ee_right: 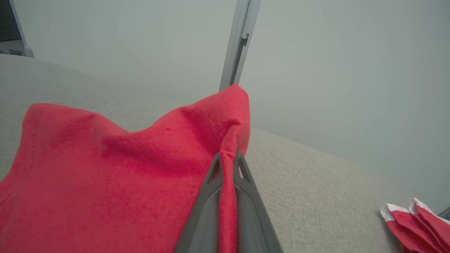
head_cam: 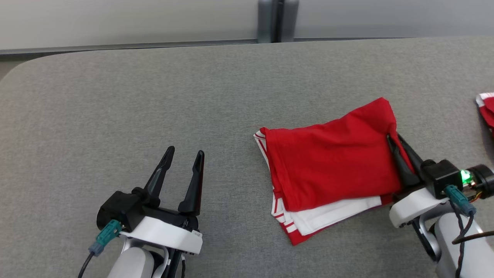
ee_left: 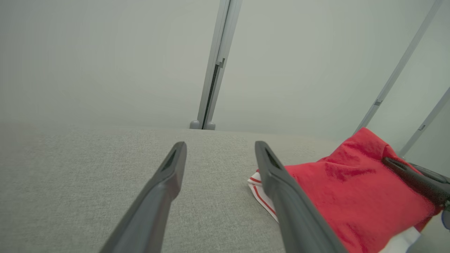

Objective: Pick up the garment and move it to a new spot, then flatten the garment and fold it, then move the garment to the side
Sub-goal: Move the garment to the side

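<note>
Folded red garment with white striped trim (head_cam: 332,162) lies on the grey felt tabletop (head_cam: 154,96). Right gripper (head_cam: 393,137): jaws closed tight on the garment's right edge. Left gripper (head_cam: 185,151): jaws wide apart and empty, well left of the garment. Risk: the pinch seems to take the top layer only, so dragging may peel the fold open.

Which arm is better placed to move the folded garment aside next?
Right. The right gripper is shut on the right edge of the folded red garment; the left gripper stands open, apart from it.

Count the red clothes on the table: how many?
2. One folded red garment lies right of centre, pinched by the right gripper; another red-and-white piece sits at the far right, partly cut off.
</note>
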You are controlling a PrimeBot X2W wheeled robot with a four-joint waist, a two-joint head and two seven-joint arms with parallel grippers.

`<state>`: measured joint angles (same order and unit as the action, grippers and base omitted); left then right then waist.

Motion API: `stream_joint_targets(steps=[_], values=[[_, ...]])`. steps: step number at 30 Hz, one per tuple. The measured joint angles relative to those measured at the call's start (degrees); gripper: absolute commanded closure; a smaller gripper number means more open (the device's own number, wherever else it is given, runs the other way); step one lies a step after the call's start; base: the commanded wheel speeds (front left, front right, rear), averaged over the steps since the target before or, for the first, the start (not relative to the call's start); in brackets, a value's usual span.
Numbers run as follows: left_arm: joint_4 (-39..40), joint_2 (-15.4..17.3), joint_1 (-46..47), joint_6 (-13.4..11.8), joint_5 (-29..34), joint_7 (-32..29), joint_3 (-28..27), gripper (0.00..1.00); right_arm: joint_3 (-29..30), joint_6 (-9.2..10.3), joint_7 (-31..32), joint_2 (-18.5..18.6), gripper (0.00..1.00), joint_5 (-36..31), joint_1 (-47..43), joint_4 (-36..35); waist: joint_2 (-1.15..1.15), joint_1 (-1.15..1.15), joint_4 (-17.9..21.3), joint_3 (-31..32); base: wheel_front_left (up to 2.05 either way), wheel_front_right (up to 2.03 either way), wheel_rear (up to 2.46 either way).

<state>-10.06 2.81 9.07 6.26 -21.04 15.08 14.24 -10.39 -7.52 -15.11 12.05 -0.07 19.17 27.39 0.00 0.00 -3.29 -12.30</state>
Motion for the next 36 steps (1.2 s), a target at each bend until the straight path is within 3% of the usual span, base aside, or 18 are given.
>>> stream_joint_targets(steps=[6, 10, 13, 25, 35, 36], values=[[0.6, 0.0, 2.2, 0.3, 1.7, 0.0, 0.6, 0.00, -5.2, -0.05, 0.0, 9.0, 1.00, 0.9, 5.1, -2.9, 0.00, 0.00, 5.9, -1.2, 0.00, 0.00, 0.00], [0.4, 0.0, 4.9, 0.6, 3.9, 0.0, 1.1, 0.00, -4.5, -0.02, 0.0, 15.5, 1.00, 4.6, 10.3, -2.2, 0.00, 0.00, 9.8, -3.5, 0.00, 0.00, 0.00], [0.1, -0.1, 6.6, 0.7, 5.6, 0.0, 1.6, 0.00, -3.6, -0.03, 0.4, 18.0, 1.00, 7.5, 13.4, -0.4, 0.00, 0.00, 12.2, -6.0, 0.00, 0.00, 0.00], [1.1, 1.0, 15.6, 1.2, 9.9, 0.0, 5.7, 0.00, 4.3, -0.03, 1.0, 22.1, 1.00, 13.5, 27.9, 17.3, 0.00, 0.00, 17.7, -19.4, 0.00, 0.00, 0.00], [3.2, 0.9, 18.7, 1.3, 8.9, 0.2, 6.1, 0.00, 7.9, -0.03, 1.1, 22.5, 1.00, 9.6, 33.0, 27.8, 0.00, 0.00, 16.9, -24.4, 0.00, 0.00, 0.00], [3.3, 0.9, 18.9, 1.3, 8.9, 0.3, 6.1, 0.00, 8.1, -0.03, 1.0, 22.1, 0.71, 9.6, 33.6, 28.6, 0.00, 0.00, 16.8, -24.6, 0.00, 0.00, 0.00]])
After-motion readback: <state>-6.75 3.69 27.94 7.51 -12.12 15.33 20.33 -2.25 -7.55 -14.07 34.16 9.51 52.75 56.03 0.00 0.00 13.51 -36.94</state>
